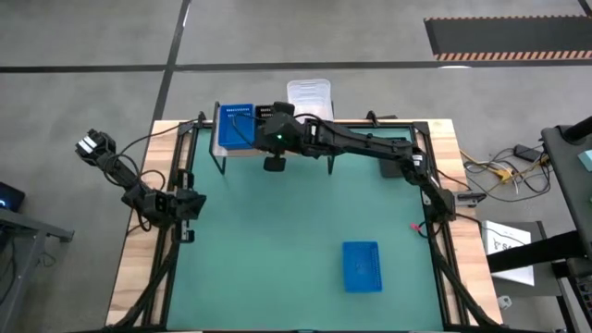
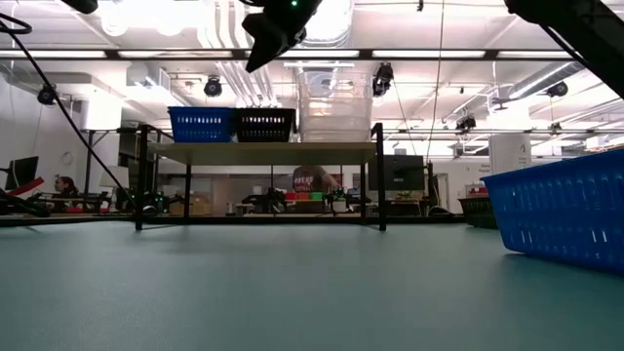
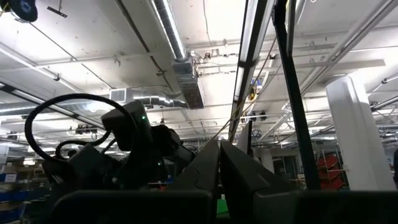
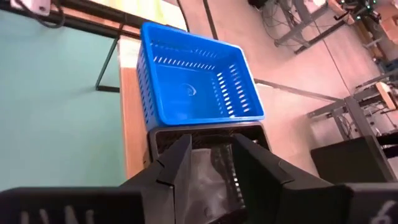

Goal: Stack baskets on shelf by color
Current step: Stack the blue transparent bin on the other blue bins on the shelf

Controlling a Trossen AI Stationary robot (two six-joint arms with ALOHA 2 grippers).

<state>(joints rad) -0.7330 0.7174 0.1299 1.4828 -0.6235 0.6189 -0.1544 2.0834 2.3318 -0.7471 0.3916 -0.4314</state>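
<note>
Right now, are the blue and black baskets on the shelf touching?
Cannot tell. In the low view, the blue basket and black basket sit side by side; no clear gap shows.

1. The shelf (image 1: 227, 151), a light wood plank on thin black legs, stands at the table's 12 o'clock edge.
2. A bright blue slotted basket (image 1: 235, 126) sits upright at the shelf's 9 o'clock end.
3. A black mesh basket (image 2: 265, 125) sits just beside it, toward 3 o'clock.
4. A taller stack of clear baskets (image 2: 334, 105) stands at the shelf's 3 o'clock end.
5. 1 more blue basket (image 1: 362, 266) lies apart on the green mat, toward 5 o'clock.
</note>
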